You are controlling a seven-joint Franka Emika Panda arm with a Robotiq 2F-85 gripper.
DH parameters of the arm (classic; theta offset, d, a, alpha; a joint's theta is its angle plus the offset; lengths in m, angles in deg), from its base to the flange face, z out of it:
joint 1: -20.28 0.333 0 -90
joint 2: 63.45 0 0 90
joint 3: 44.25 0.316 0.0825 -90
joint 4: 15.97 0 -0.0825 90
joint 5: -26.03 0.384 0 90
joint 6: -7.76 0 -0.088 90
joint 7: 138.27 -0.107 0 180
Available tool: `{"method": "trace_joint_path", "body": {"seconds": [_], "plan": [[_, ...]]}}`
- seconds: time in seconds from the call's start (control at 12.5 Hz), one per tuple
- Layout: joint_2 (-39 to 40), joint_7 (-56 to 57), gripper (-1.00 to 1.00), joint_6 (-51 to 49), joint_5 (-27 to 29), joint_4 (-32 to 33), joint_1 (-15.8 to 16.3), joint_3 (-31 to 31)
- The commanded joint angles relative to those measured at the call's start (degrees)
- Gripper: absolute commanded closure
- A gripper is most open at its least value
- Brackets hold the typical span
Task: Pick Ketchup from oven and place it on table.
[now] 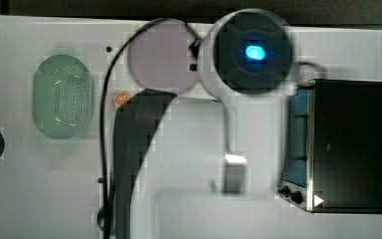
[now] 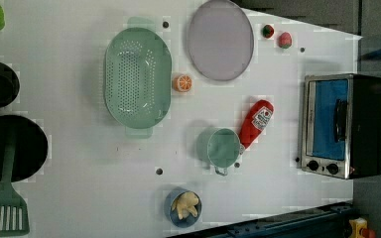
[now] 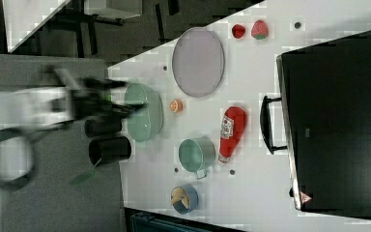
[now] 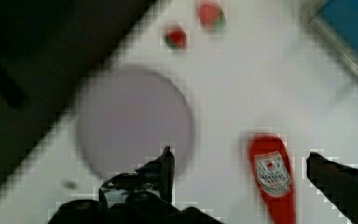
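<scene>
The slim red plastic Ketchup bottle with a white cap and white-and-green label lies on its side on the large white desk, out of the oven. In the left view it rests between the pale lilac oval plate and the boxy black toaster oven with a silver frame, blue-tinted glass door and black knobs; the oven door looks closed. The bottle's cap end lies just beside a small green cup, possibly touching its rim, though I cannot be sure.

In the wrist view the black jaws stand wide apart and hold nothing. The bottle lies on the desk below, between the two dark fingertips. In the right view the arm appears as a blur at the right view's left, well apart from the bottle.

Elsewhere on the desk in the left view are a mint green perforated colander, a toy orange half just beside it, two small red strawberries past the plate, and a blue bowl holding something pale yellow.
</scene>
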Motion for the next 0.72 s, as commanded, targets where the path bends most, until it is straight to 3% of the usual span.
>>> {"method": "trace_joint_path", "body": {"seconds": [0.08, 0.32, 0.72], "plan": [[-0.78, -2.12, -1.00, -12.14, -1.91, -7.49, 0.01, 0.11], [-0.94, -2.12, -1.00, -23.15, -1.90, -11.49, -0.02, -0.03], [-0.91, -2.11, -1.00, -22.36, -1.90, -12.92, 0.04, 0.25]]}}
